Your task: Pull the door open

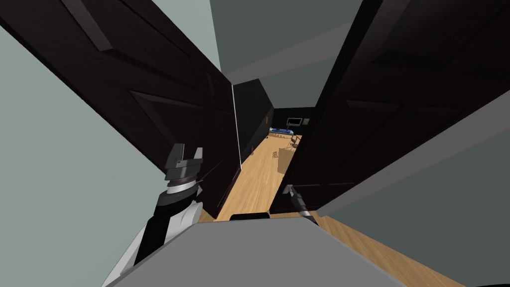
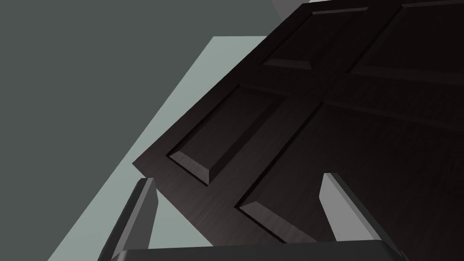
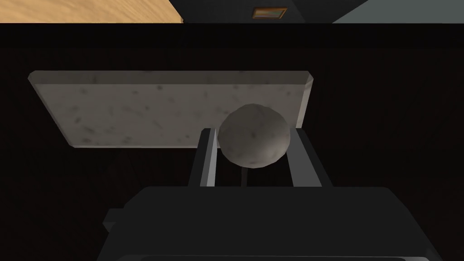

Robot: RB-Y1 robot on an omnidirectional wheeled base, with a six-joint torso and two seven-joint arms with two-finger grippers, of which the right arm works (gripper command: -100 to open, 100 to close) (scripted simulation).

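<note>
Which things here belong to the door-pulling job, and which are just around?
In the job: right gripper, shut on the round grey knob; its grey backplate; the dark right-hand door carrying it.
Just around: open left gripper, left-hand door, wooden floor, framed picture.

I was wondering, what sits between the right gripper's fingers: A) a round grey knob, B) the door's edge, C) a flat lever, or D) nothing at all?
A: the right gripper clamps the sides of the round grey knob on the dark door.
</note>
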